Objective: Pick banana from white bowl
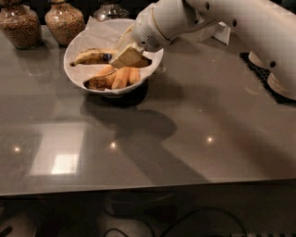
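The white bowl lined with crinkled paper stands on a dark foot at the back left of the grey table. The brown-spotted banana with a blue sticker lies across the bowl's upper part, raised above the smoother orange-yellow bananas. My gripper reaches down into the bowl from the right. It is shut on the banana right of its middle, and its dark right tip shows past the beige fingers.
Two jars of brown grain and a glass jar stand behind the bowl. A dark mat lies at the right edge. The table's front edge runs along the bottom.
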Controlling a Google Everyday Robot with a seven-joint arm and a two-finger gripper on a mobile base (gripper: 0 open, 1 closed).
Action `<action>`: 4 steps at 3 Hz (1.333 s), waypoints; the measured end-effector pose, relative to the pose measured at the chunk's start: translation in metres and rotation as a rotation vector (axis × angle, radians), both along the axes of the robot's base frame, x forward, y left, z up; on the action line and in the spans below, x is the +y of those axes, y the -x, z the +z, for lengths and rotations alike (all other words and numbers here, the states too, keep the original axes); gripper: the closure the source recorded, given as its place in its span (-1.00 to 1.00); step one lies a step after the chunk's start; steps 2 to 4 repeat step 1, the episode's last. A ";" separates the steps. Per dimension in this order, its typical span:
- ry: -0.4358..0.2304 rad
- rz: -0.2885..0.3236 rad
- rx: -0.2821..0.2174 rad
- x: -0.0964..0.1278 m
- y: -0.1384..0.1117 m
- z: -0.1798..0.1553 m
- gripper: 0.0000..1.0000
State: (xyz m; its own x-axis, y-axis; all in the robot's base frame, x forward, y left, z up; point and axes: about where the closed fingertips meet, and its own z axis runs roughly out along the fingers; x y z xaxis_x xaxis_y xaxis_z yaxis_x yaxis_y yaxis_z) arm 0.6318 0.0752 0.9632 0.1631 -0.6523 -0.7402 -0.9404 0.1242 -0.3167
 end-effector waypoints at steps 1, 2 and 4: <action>-0.004 0.023 0.004 -0.026 0.026 0.017 1.00; -0.004 0.023 0.004 -0.026 0.026 0.017 1.00; -0.004 0.023 0.004 -0.026 0.026 0.017 1.00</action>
